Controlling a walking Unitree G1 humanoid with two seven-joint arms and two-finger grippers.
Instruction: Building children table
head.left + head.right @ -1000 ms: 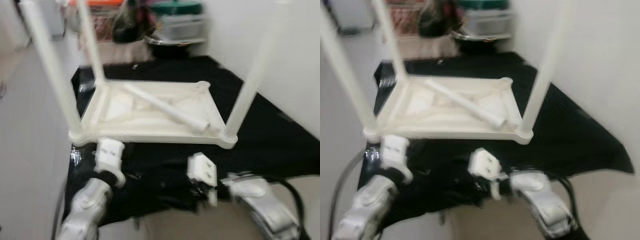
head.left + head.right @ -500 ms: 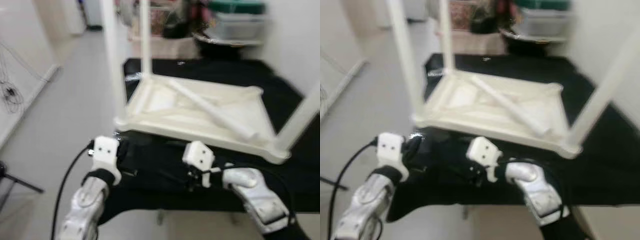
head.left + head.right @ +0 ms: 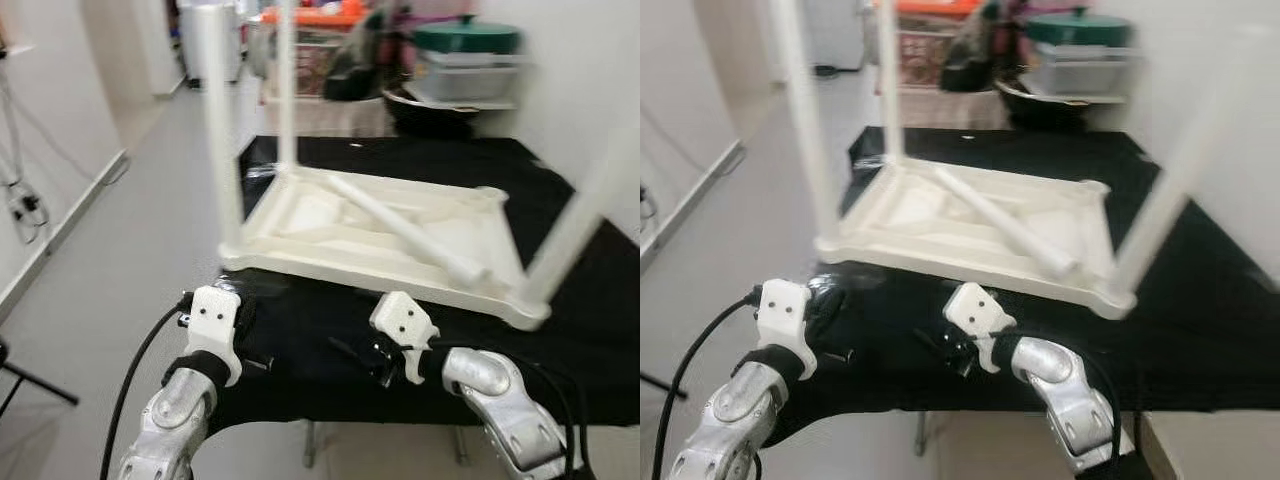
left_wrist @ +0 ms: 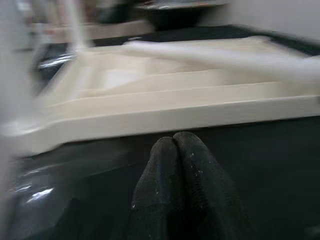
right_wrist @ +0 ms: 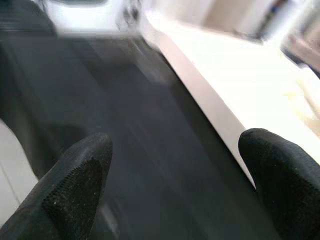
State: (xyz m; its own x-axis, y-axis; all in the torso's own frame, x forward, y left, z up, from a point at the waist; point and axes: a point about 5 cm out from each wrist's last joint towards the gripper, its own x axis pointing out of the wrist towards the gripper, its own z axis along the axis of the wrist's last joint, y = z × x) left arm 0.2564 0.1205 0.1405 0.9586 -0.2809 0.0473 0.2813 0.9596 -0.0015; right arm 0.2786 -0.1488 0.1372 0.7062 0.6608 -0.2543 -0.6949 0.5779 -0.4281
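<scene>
— Three legs stand up from the upturned table (image 3: 380, 235), yes? Where does it lie?

— On the black cloth (image 3: 600, 300) over the desk, top face down, underside up. Its near long edge runs across just ahead of both arms. The fourth leg (image 3: 405, 230) lies loose on the underside, slanting from the far left corner toward the near right one, its open end close to the near right leg.

— And the fingers?

— The left gripper (image 4: 175, 150) is shut and empty; its two fingers press together and point at the near edge, near the table's near left corner, not touching. The right gripper (image 5: 175, 165) is spread wide and holds nothing; the table's pale edge runs between and beyond its fingers (image 5: 75, 180).

— Which arm is nearer the loose leg?

— The right, I judge. The leg's near end points toward that side, so the right arm would reach over the near rim and close across the leg's width, not along it.

— Anything in the way?

— The upright leg at the near right corner stands close to that end and may crowd the wrist. Beyond the desk sit a lidded pot (image 3: 466, 38), bins and bags, well apart. A cable trails from the left arm toward the floor.
</scene>
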